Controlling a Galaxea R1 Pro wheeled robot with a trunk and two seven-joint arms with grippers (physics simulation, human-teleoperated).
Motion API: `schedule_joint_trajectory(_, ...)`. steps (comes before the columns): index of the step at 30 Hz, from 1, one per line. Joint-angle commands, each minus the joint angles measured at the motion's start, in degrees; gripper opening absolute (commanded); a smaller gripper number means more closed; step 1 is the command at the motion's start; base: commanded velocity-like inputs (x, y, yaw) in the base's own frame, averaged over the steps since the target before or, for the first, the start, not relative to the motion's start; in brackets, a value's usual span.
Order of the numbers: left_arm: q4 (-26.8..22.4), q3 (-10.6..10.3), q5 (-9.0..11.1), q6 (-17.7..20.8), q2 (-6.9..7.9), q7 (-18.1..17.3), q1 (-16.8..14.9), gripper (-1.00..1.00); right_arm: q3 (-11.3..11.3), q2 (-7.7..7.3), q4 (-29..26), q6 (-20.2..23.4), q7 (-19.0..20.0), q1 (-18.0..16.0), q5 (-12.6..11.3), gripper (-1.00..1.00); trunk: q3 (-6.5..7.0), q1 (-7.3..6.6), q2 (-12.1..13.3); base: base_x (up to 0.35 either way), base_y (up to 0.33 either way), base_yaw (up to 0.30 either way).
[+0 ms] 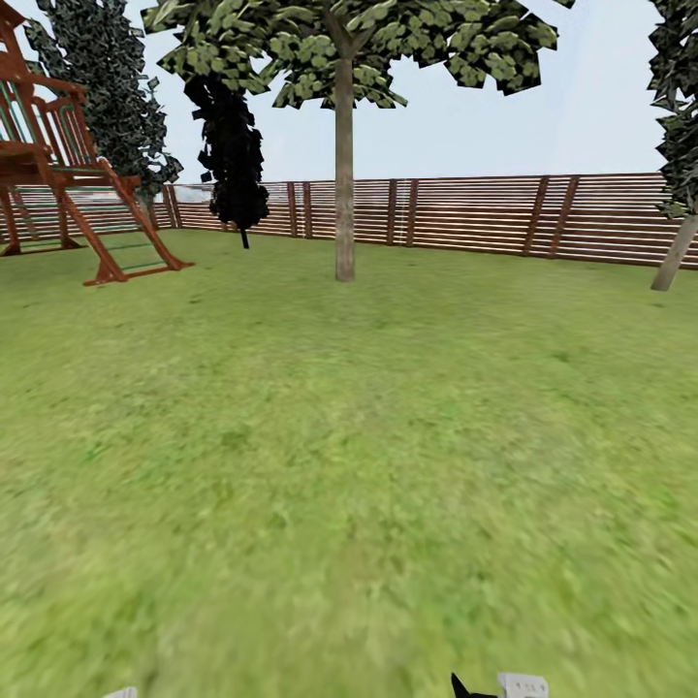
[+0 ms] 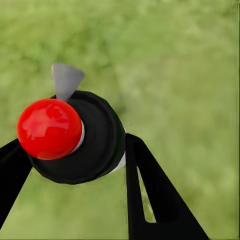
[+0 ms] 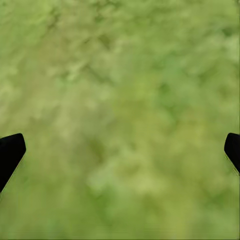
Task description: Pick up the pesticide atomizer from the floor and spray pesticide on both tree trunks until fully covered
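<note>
The atomizer (image 2: 75, 137) is already picked up: the left end effector (image 2: 77, 165) is clamped on its black body, in the lower left of the left wrist frame. The right end effector (image 3: 120, 155) is apart and empty over the grass (image 3: 120, 75). I judge the step is the approach to the tree trunk (image 1: 344, 184), upper centre of the head frame, still well apart. The atomizer's long axis runs toward the camera, red cap nearest, grey nozzle (image 2: 66, 80) toward the upper frame; next, the nozzle must face the trunk.
</note>
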Motion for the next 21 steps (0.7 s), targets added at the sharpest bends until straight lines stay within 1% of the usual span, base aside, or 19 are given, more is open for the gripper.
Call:
schedule_joint_trajectory(1,0.0,0.5,-0.1,-0.1,-0.02,-0.3,0.0,-1.00,-0.5,0.00,0.0,-0.1,0.4,0.0,0.2,1.00,-0.05,0.02,0.0,0.339,0.000,0.000)
schedule_joint_trajectory(21,0.0,0.5,-0.1,-0.2,-0.01,-0.3,0.0,-1.00,-0.5,0.00,0.0,-0.1,0.4,0.0,0.2,1.00,-0.05,0.02,0.0,0.339,0.000,0.000)
